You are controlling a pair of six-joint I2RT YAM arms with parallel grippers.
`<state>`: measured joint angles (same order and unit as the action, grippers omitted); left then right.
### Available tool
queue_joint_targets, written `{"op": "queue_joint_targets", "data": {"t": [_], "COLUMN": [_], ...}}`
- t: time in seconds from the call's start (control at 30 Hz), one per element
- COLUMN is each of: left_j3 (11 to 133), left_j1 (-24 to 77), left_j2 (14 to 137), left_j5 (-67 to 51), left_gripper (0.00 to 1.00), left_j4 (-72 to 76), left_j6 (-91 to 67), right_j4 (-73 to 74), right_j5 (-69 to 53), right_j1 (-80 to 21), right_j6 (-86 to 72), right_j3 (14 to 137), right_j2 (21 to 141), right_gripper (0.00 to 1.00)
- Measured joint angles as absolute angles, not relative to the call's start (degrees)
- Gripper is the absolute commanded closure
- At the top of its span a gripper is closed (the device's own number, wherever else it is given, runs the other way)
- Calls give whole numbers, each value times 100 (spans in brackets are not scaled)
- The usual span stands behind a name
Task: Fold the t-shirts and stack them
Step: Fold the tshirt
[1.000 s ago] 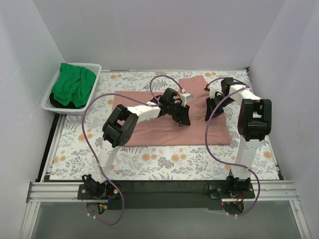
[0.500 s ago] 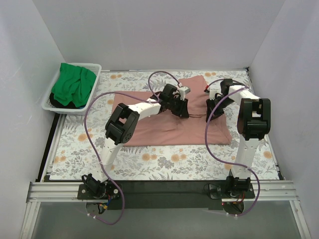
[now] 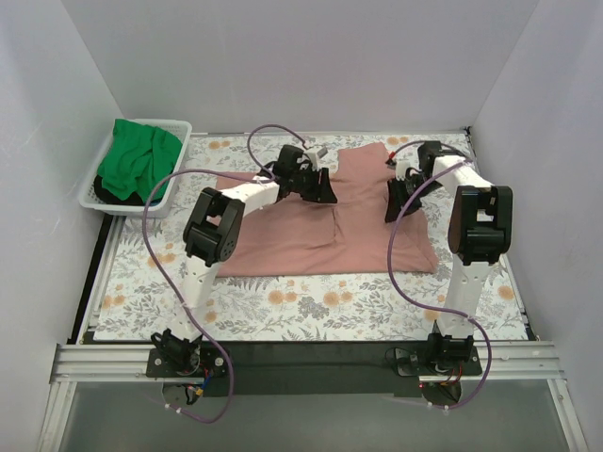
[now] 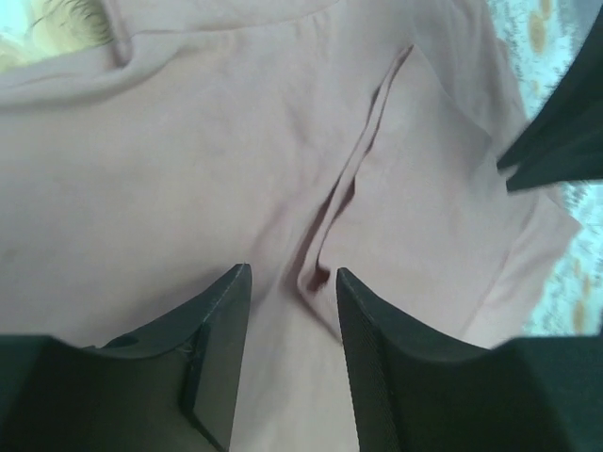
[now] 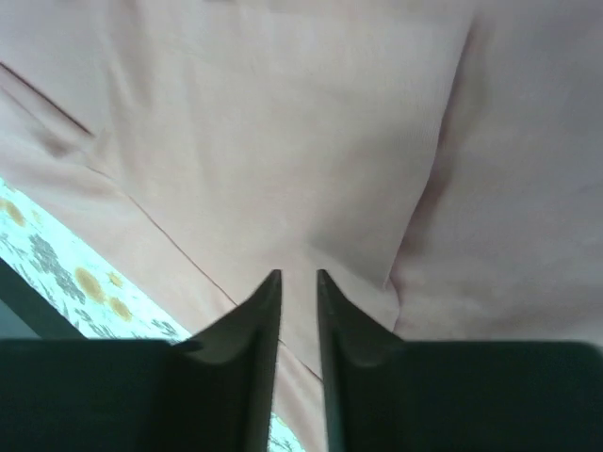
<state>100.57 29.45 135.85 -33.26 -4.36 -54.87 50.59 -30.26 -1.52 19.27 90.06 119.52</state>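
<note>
Floral cloth [image 3: 283, 301] covers the table [image 3: 311, 365] between white walls. Mid-frame on it lies the salmon-pink t-shirt [image 3: 283, 235], spread flat, its long axis running left to right and one flap reaching toward the upper right. A raised crease [image 4: 344, 188] crosses its middle. The left claw [image 4: 287, 348] hangs over that crease, fingers moderately apart and empty. The right claw [image 5: 299, 320] sits above the shirt's right part, with only a narrow slit between its fingers and nothing in it. At upper left, the green t-shirt [image 3: 139, 160] lies bunched in a white basket [image 3: 94, 200]
</note>
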Motion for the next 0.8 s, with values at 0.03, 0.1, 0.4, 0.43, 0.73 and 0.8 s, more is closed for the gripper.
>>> {"op": "queue_joint_targets", "data": {"t": [0.03,0.1,0.4,0.43,0.73,0.8], "left_j3": [9974,9878,10112,10147,10235,10313], "left_j1": [2851,2617,880,703,-16,-14], "left_j2": [13487,13214,11904,11883,12357,12534], "left_j5": [-3437,-3614,-3734,-3710,-3319,-3225], "left_gripper": [55,52,29,29,28,28], "left_j4": [-480,-701,-1970,-2047,-2775,-2869], "left_j6": [-5502,-5485,-4722,-4648,-4257,-4233], "right_j4": [5100,5116,4569,4506,4195,4147], "right_j5": [-3105,-3229,-2934,-2832,-2062,-1925], "right_j1": [-152,-145,156,185,209,198], "right_j6": [1896,1811,1227,1190,740,666], "right_j3": [9225,9747,12477,12501,12510,12503], "right_j2": [11952,11952,12663,12731,13727,13832], "right_gripper": [65,57,47,46,40,40]}}
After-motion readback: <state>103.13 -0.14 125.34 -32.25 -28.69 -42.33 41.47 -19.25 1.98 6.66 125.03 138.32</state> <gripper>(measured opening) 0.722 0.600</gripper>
